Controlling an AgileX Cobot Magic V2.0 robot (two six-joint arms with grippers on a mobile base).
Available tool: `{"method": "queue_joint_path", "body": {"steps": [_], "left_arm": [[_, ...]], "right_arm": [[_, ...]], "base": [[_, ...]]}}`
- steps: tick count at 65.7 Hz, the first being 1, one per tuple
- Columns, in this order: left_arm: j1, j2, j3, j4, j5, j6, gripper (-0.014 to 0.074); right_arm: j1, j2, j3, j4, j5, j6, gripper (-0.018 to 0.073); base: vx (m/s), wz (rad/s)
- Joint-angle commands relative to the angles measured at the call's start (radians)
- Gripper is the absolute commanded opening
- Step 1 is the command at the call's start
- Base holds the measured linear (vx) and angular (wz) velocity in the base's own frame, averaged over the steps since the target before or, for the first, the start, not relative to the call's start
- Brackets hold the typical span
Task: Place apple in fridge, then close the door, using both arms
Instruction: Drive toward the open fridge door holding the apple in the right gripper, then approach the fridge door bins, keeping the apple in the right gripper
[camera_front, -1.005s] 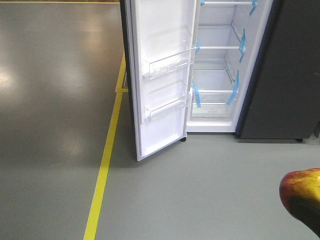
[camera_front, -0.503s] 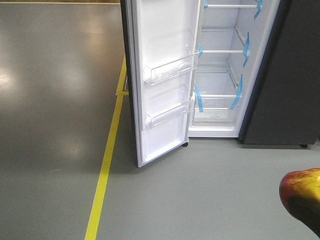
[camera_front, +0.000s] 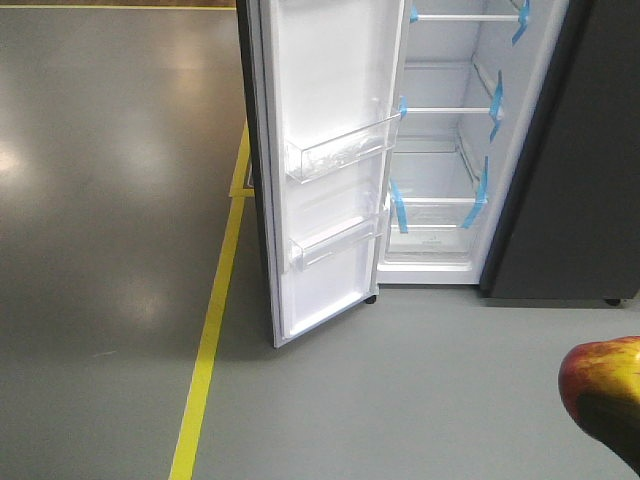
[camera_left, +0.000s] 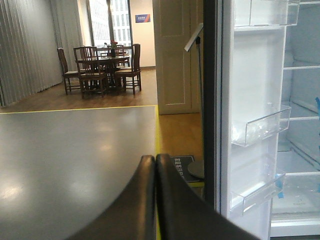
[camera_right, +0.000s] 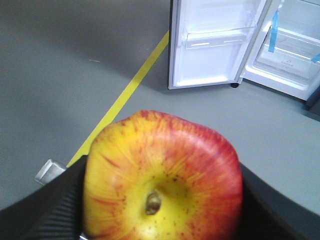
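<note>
The fridge (camera_front: 440, 160) stands at the far side of the grey floor (camera_front: 100, 250) with its door (camera_front: 330, 90) swung wide open to the left, so the white inner lining faces the room. Two clear plastic bins hang on that lining, the upper bin (camera_front: 340, 150) above the lower bin (camera_front: 335, 245), and I see nothing in either. Inside the cabinet the white shelves (camera_front: 450, 108) carry strips of blue tape (camera_front: 398, 205) at their edges. A yellow line (camera_front: 205, 350) runs along the floor from the near side toward the door's hinge side, just left of the door. The apple (camera_right: 165, 175), red with a yellow patch around its stem, is not in the fridge: it sits well short of it, at the near right corner of the front view. The right gripper (camera_right: 160, 210) is clamped on the apple, with a black finger pressed against each flank and the stem end facing the wrist camera. The left gripper (camera_left: 155, 162) carries nothing. Its two black fingers are pressed together along their length, pointing past the dark outer edge of the door. Far behind it, across a strip of wooden flooring, a dark table (camera_left: 106, 59) stands with chairs (camera_left: 90, 72) around it.
</note>
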Motion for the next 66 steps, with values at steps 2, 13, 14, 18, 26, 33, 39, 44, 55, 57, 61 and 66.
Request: {"method": "queue_joint_path", "body": {"steps": [2,13,14,18,26,33,39,44,55,57,61,66], "left_arm": [[-0.005,-0.016,0.028,-0.001,-0.07,-0.009,-0.0006],[-0.005,-0.016,0.028,-0.001,-0.07,-0.009,-0.0006],[-0.005,-0.016,0.028,-0.001,-0.07,-0.009,-0.0006],[-0.005,-0.016,0.028,-0.001,-0.07,-0.009,-0.0006],[-0.005,-0.016,0.028,-0.001,-0.07,-0.009,-0.0006],[-0.005,-0.016,0.028,-0.001,-0.07,-0.009,-0.0006],[-0.005,-0.016,0.028,-0.001,-0.07,-0.009,-0.0006],[-0.005,-0.016,0.028,-0.001,-0.07,-0.009,-0.0006],[-0.005,-0.016,0.028,-0.001,-0.07,-0.009,-0.0006],[-0.005,-0.016,0.028,-0.001,-0.07,-0.009,-0.0006],[-0.005,-0.016,0.028,-0.001,-0.07,-0.009,-0.0006],[-0.005,-0.016,0.028,-0.001,-0.07,-0.009,-0.0006]], "right_arm": [[0.001,0.003,-0.026,-0.002,-0.071,-0.007,0.0133],[0.001,0.003,-0.026,-0.002,-0.071,-0.007,0.0133],[0.001,0.003,-0.026,-0.002,-0.071,-0.007,0.0133],[0.001,0.003,-0.026,-0.002,-0.071,-0.007,0.0133],[0.001,0.003,-0.026,-0.002,-0.071,-0.007,0.0133],[0.001,0.003,-0.026,-0.002,-0.072,-0.007,0.0133],[0.001,0.003,-0.026,-0.002,-0.072,-0.007,0.0133],[0.001,0.003,-0.026,-0.002,-0.072,-0.007,0.0133],[0.001,0.003,-0.026,-0.002,-0.072,-0.007,0.0133],[0.001,0.003,-0.026,-0.002,-0.072,-0.007,0.0133],[0.001,0.003,-0.026,-0.002,-0.072,-0.007,0.0133],[0.001,0.003,-0.026,-0.002,-0.072,-0.007,0.0133]], "base": [[0.08,-0.01],[0.08,-0.01],[0.08,-0.01],[0.08,-0.02],[0.08,-0.02],[0.08,-0.01],[0.08,-0.01],[0.08,-0.01],[0.08,-0.01],[0.08,-0.01],[0.08,-0.01],[0.08,-0.01]]}}
